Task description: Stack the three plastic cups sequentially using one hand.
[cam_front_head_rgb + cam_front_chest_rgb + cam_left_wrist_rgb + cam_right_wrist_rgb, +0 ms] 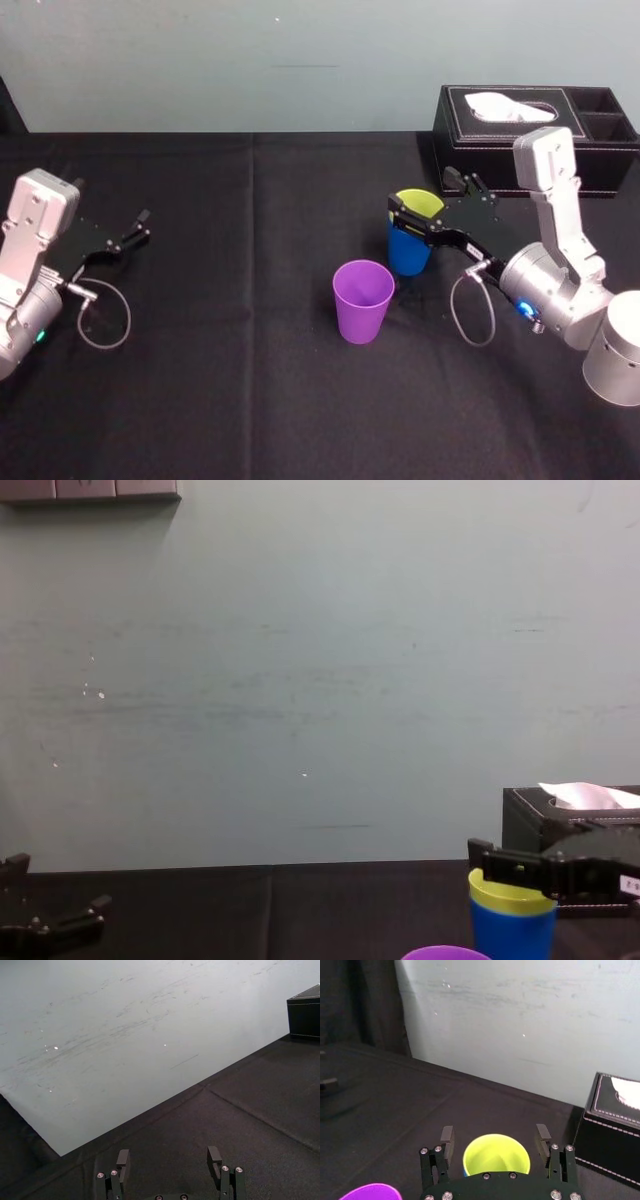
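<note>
The yellow-green cup (418, 204) sits nested inside the blue cup (407, 251) on the black tablecloth. The purple cup (362, 300) stands alone just in front of them, toward my left. My right gripper (425, 197) straddles the yellow-green cup's rim; in the right wrist view its fingers (447, 1139) stand open, with a small gap on each side of the yellow-green cup (496, 1155). The chest view shows the blue cup (512, 932) with the yellow-green rim (508, 897) above it. My left gripper (135, 232) rests open and empty at the far left.
A black tissue box (535, 130) stands at the back right, close behind my right arm. The purple cup's rim (370, 1192) lies near the right gripper. The wall runs along the table's far edge. Bare black cloth (230, 250) spreads between the two arms.
</note>
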`<state>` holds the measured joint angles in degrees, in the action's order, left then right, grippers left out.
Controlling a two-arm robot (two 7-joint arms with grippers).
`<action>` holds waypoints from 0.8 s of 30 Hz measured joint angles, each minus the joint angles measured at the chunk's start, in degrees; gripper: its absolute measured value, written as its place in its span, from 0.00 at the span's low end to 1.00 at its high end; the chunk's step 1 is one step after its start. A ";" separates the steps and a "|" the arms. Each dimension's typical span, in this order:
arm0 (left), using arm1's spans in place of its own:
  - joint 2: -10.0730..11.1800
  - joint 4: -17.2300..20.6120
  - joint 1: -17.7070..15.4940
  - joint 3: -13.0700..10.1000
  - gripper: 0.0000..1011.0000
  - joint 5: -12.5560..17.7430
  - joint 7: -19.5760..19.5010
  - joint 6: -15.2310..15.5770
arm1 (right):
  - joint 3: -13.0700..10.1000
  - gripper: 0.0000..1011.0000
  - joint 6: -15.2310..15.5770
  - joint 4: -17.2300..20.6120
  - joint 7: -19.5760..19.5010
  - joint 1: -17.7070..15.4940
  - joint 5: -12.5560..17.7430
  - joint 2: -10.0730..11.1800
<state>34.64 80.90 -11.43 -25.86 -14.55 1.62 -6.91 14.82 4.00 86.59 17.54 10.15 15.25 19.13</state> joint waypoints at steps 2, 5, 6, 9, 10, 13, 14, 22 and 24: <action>0.00 0.00 0.00 0.00 1.00 0.00 0.00 0.00 | -0.10 0.99 -0.08 0.91 0.10 -0.58 0.00 0.28; 0.00 0.00 0.00 0.00 1.00 0.00 0.00 0.00 | -0.31 0.99 -0.03 3.00 0.34 -1.76 0.02 0.98; 0.00 0.00 0.00 0.00 1.00 0.00 0.00 0.00 | -0.33 0.99 0.12 3.67 0.42 -2.14 0.02 1.22; 0.00 0.00 0.00 0.00 1.00 0.00 0.00 0.00 | -0.68 0.99 0.71 6.14 0.56 -3.83 0.06 2.25; 0.00 0.00 0.00 0.00 1.00 0.00 0.00 0.00 | -0.80 0.99 0.80 6.87 0.61 -4.41 0.10 2.57; 0.00 0.00 0.00 0.00 1.00 0.00 0.00 0.00 | -1.59 0.99 0.91 10.06 0.88 -7.36 0.32 4.24; 0.00 0.00 0.00 0.00 1.00 0.00 0.00 0.00 | -1.74 0.99 0.81 10.84 0.89 -8.15 0.19 4.72; 0.00 0.00 0.00 0.00 1.00 0.00 0.00 0.00 | -2.67 0.99 -0.56 15.21 1.68 -14.39 -2.17 9.04; 0.00 0.00 0.00 0.00 1.00 0.00 0.00 0.00 | -3.09 0.99 -0.77 15.93 1.84 -16.29 -2.30 9.74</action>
<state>34.65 80.90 -11.43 -25.86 -14.55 1.62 -6.91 11.73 3.24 102.52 19.38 -6.14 12.96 28.87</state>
